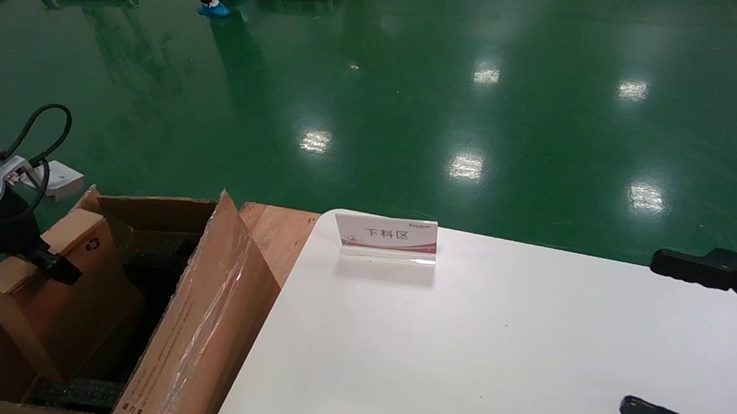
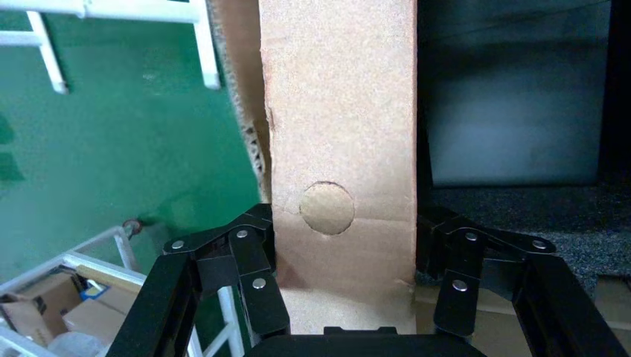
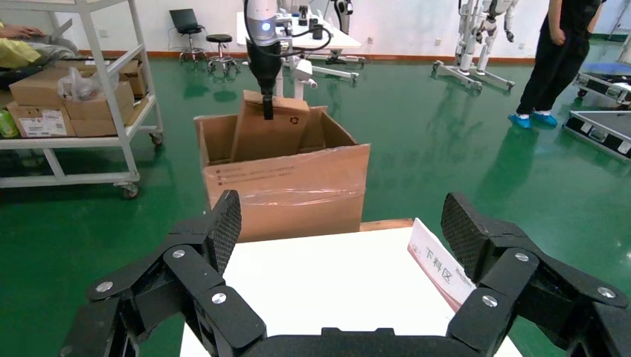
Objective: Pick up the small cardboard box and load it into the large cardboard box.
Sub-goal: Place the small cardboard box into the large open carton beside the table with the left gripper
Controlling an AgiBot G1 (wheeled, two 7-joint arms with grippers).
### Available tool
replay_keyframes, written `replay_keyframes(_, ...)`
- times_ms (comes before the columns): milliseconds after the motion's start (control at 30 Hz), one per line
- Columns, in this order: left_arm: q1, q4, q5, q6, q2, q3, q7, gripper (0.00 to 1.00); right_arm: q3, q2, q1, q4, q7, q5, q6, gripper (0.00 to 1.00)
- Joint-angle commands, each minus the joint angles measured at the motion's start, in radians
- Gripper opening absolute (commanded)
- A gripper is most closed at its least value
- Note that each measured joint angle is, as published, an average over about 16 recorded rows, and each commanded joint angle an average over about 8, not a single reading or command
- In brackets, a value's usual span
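a: left claw (image 1: 51,264) is clamped on the small box (image 1: 50,277), lower left of the head frame, half down inside the big box (image 1: 208,312) and tilted.
b: i'd square it between the foam (image 1: 75,394) first, lower slowly, let go only once seated.
a: right claw (image 3: 338,238) is parked over the white table (image 1: 462,341), jaws apart.

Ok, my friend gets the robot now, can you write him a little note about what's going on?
Left claw: shut on the small cardboard box, holding it tilted, partly down inside the large cardboard box.
Right claw: open, holding nothing, parked over the white table.
Done: box picked up and carried to the big carton.
Left: lower it onto the black foam, then let go.
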Motion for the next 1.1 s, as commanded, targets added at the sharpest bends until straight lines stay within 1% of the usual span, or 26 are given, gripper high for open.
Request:
replay_keyframes(33, 0.002, 0.008, 0.001, -0.003, 0.007, -0.001, 0.001, 0.00, 0.000, 0.000, 0.000, 0.000, 0.000, 0.000, 0.000, 1.00)
replay_keyframes(433, 0.031, 0.078, 0.000, -0.039, 0.041, -0.009, 0.015, 0.00, -0.001, 0.000, 0.000, 0.000, 0.000, 0.001, 0.000, 1.00)
replay_keyframes(933, 0.117, 0.155, -0.047, -0.073, 0.037, -0.016, 0.046, 0.01, -0.002, 0.001, 0.000, 0.000, -0.001, 0.001, 0.001, 1.00)
replay_keyframes(967, 0.121, 0.159, -0.050, -0.072, 0.036, -0.016, 0.049, 0.05, -0.002, 0.001, 0.000, 0.000, -0.001, 0.001, 0.001, 1.00)
replay_keyframes(1000, 0.124, 0.164, -0.052, -0.072, 0.036, -0.016, 0.052, 0.12, -0.002, 0.001, 0.000, 0.000, -0.001, 0.001, 0.001, 1.00)
replay_keyframes(1100, 0.131, 0.175, -0.057, -0.069, 0.036, -0.017, 0.058, 0.50, -0.002, 0.001, 0.000, 0.000, -0.001, 0.001, 0.001, 1.00)
